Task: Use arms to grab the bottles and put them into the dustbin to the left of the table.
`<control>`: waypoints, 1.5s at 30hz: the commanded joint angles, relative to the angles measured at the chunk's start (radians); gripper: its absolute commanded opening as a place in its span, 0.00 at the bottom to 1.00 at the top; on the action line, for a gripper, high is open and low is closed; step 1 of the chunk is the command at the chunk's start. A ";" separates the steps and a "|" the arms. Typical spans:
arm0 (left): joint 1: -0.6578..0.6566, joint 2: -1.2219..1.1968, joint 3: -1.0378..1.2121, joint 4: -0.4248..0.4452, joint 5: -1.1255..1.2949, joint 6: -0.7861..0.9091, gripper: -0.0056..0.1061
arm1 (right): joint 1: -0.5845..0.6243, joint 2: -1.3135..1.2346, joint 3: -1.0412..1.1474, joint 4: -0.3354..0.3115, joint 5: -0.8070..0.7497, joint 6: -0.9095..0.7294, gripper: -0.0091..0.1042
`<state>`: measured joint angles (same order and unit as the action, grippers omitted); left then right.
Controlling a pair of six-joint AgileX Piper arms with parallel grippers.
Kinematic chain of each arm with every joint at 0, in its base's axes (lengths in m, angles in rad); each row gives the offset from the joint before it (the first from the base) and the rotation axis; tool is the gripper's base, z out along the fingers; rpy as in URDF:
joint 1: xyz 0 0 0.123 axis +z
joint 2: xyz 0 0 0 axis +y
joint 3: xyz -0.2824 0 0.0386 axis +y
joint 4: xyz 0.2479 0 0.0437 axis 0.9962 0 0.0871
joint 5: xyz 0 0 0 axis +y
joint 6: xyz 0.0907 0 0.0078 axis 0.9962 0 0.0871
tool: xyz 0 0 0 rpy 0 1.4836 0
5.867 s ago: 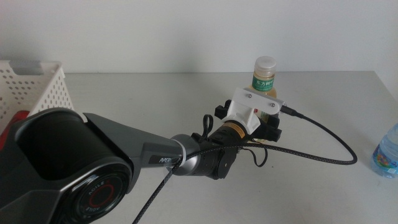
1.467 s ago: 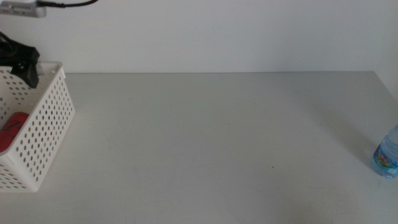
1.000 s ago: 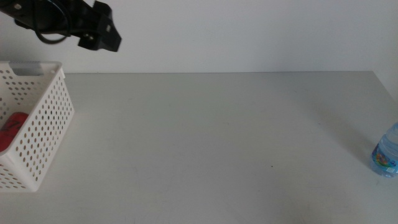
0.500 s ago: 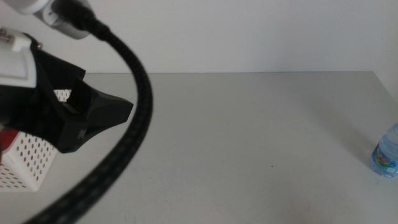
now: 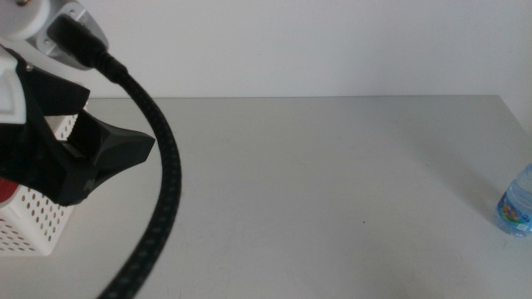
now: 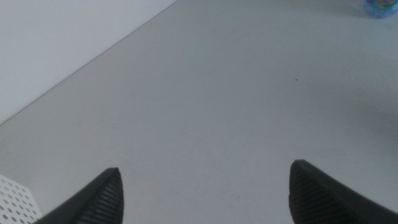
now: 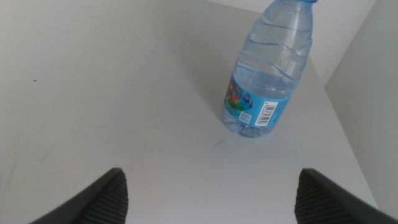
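Only one bottle (image 5: pixel 516 203) stands on the table (image 5: pixel 316 183): a small clear water bottle with a blue label band, upright at the right edge, partly cut off by the middle view's border. The right wrist view shows it close up (image 7: pixel 267 71), with ribbed clear walls, a colourful label with a barcode, and its base flat on the pale surface; its cap is cropped out there. The right gripper (image 7: pixel 208 199) faces the bottle from nearby, not touching it, with its two dark jaws spread wide apart and nothing between them. In the left wrist view the bottle appears only as a blue sliver (image 6: pixel 380 7) far off at the opposite edge. At the left edge sits the white perforated bin (image 5: pixel 33 220), mostly hidden behind the left arm, with something red (image 5: pixel 7 189) showing inside it; what it is cannot be told. The left gripper (image 6: pixel 205 196) is held over the table's left part beside the bin, its jaws wide apart and empty, a corner of the bin (image 6: pixel 15 199) just next to one jaw. A thick black cable (image 5: pixel 154 174) curves down across the middle view in front of the bin.
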<state>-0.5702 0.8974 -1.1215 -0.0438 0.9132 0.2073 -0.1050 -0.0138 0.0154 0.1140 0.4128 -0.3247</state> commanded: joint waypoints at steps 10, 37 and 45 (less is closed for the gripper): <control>-0.008 -0.009 -0.027 0.064 -0.062 0.000 0.84 | -0.005 -0.022 -0.003 -0.005 -0.050 -0.009 0.83; -0.008 -0.009 -0.027 0.064 -0.061 -0.001 0.84 | -0.005 0.563 -0.331 -0.052 -0.129 -0.047 0.83; -0.008 -0.009 -0.027 0.064 -0.061 -0.001 0.84 | -0.005 0.627 -0.252 -0.064 -0.487 0.162 0.83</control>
<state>-0.5702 0.8974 -1.1207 0.0233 0.9130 0.2105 -0.1050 0.6053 -0.2348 0.0620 0.0880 -0.2269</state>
